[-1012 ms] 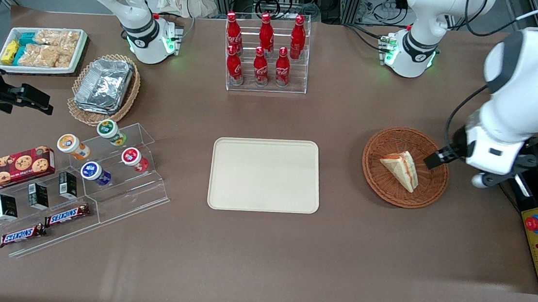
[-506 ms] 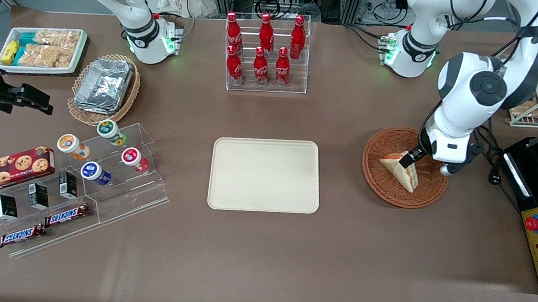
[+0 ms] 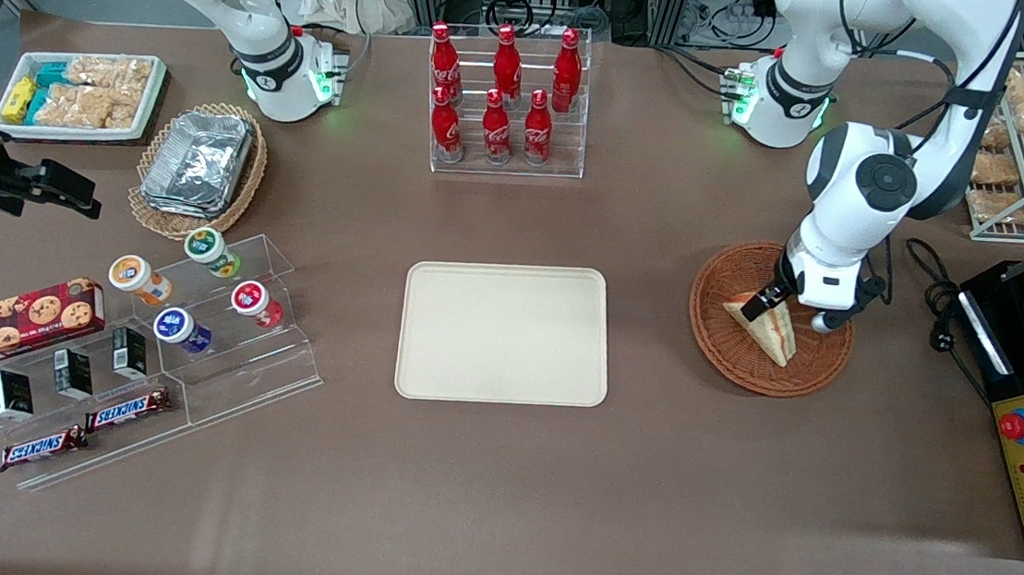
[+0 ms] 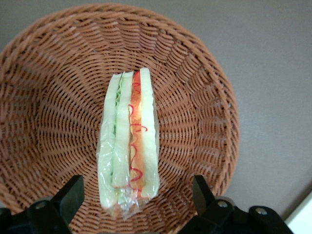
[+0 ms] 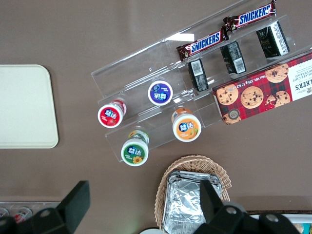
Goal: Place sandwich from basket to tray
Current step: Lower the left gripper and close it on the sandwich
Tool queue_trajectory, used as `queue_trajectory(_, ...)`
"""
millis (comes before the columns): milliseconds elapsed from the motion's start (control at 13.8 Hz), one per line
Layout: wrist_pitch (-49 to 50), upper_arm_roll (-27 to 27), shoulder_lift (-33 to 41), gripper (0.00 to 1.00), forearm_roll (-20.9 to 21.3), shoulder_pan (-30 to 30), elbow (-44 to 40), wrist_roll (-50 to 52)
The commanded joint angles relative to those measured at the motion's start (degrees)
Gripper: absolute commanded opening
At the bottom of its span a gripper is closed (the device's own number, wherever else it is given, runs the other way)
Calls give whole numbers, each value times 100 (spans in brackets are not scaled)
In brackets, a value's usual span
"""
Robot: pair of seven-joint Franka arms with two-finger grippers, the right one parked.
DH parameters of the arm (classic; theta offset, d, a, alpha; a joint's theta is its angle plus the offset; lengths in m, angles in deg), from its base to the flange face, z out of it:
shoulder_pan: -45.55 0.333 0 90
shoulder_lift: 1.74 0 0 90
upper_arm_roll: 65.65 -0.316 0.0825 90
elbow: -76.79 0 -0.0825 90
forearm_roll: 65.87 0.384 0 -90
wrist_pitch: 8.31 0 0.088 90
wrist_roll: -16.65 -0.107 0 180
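Sandwich (image 4: 129, 146) lies in the basket (image 4: 44, 97), film-wrapped, soft, light and likely slippery. Gripper (image 4: 136, 200) hovers just above it, fingers (image 4: 70, 192) spread wide, straddling the wedge. Pinch gently across the flat bread faces mid-wedge; tray (image 3: 504, 333) awaits.

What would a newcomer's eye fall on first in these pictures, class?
First, the open gripper poised over the triangular wrapped sandwich in the round reddish-brown wicker basket, fingers straddling it. Next, the bare cream-beige rectangular tray mid-table, and the red cola bottles in a clear rack farther from the camera.
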Motion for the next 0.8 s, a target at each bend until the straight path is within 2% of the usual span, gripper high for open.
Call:
queue_trajectory(0, -767, 21, -292, 100, 269, 12, 194, 250)
queue_trajectory(72, -768, 21, -337, 94, 426, 21, 186, 232)
queue_trajectory(145, -768, 21, -433, 56, 784, 73, 186, 232)
queue_trajectory(217, -768, -5, -529, 1, 1214, 82, 186, 232)
queue_trajectory(289, -768, -40, -548, 0, 1471, 135, 168, 232)
queue_trajectory(506, -584, -32, -443, 0, 1657, 162, 98, 127)
queue_trajectory(723, 441, -6, -13, 0, 1711, 162, -366, -101)
